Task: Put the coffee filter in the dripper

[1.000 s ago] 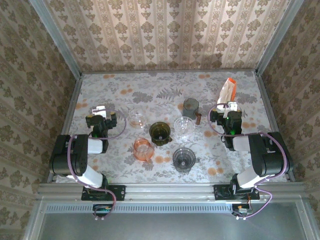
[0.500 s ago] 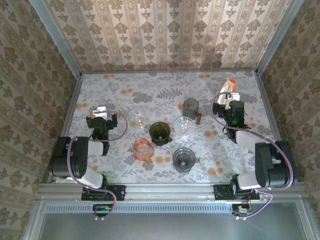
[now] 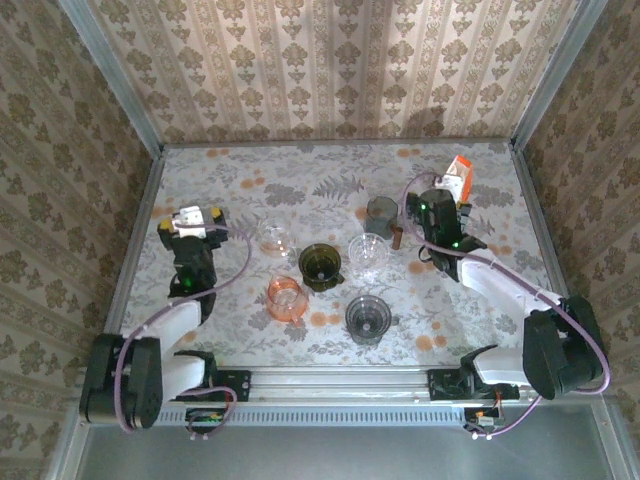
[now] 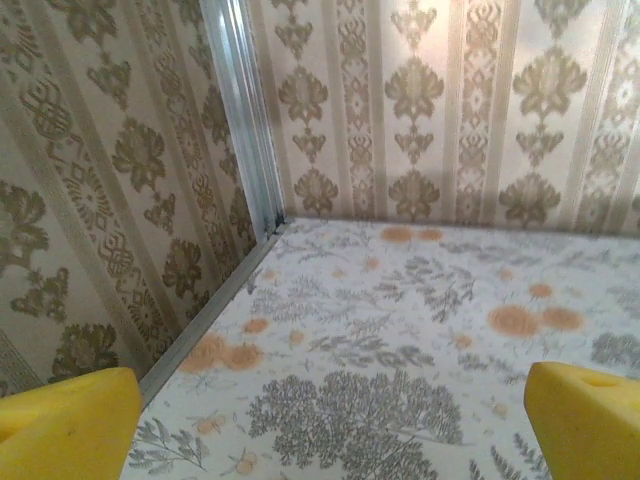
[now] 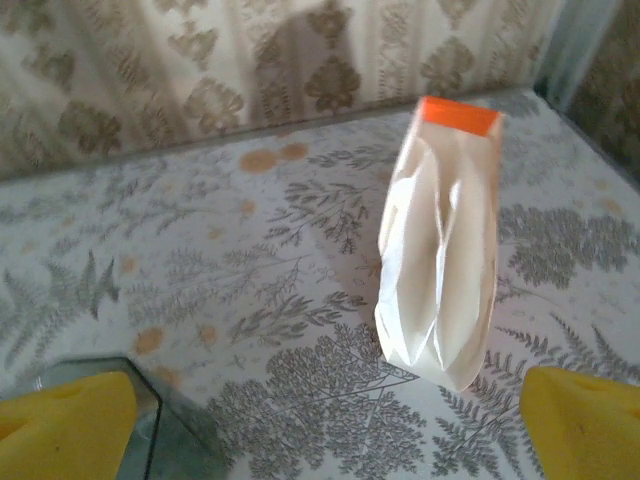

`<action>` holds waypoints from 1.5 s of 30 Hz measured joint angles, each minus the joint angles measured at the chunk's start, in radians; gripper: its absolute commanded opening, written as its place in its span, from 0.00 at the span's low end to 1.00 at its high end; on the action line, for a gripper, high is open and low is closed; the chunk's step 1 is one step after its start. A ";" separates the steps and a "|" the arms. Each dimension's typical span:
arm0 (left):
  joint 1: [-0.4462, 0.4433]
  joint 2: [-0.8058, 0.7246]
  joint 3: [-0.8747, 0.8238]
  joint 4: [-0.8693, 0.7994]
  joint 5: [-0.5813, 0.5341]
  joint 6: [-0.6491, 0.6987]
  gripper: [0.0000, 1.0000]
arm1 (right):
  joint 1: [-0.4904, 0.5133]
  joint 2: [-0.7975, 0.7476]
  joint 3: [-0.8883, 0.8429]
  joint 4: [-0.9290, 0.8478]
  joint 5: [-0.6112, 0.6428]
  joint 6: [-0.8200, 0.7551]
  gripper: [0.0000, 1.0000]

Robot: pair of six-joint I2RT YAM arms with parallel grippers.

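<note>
The coffee filter pack [image 3: 458,180], a white bag with an orange top, stands at the back right of the table; in the right wrist view the pack [image 5: 440,260] leans just ahead of my fingers. My right gripper [image 3: 433,203] [image 5: 320,440] is open and empty, a little short of the pack and left of it. Several drippers stand mid-table: a clear one [image 3: 368,252], a dark olive one [image 3: 320,263], an orange one [image 3: 286,297] and a dark grey one [image 3: 367,317]. My left gripper [image 3: 190,217] [image 4: 325,430] is open and empty over bare tabletop at the left.
A grey-green cup [image 3: 381,210] stands just left of my right gripper, its edge [image 5: 150,440] at the bottom left of the right wrist view. The cup has a small brown handle and a small clear glass [image 3: 272,237] stands left of centre. Patterned walls [image 3: 330,70] enclose the table.
My right arm has stretched out, carrying its gripper back and left, close to the filter pack. The left arm has stretched out too, raising its gripper. Both stay open.
</note>
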 measured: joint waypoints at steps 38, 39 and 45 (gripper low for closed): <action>0.230 -0.273 0.330 -0.710 0.777 -0.832 1.00 | 0.830 0.271 0.198 -0.335 -0.537 0.009 0.92; 0.230 -0.276 0.330 -0.711 0.782 -0.836 0.99 | 0.836 0.285 0.208 -0.331 -0.531 0.009 0.91; 0.230 -0.303 0.330 -0.753 0.785 -0.840 0.96 | 0.862 0.359 0.257 -0.335 -0.480 -0.002 0.76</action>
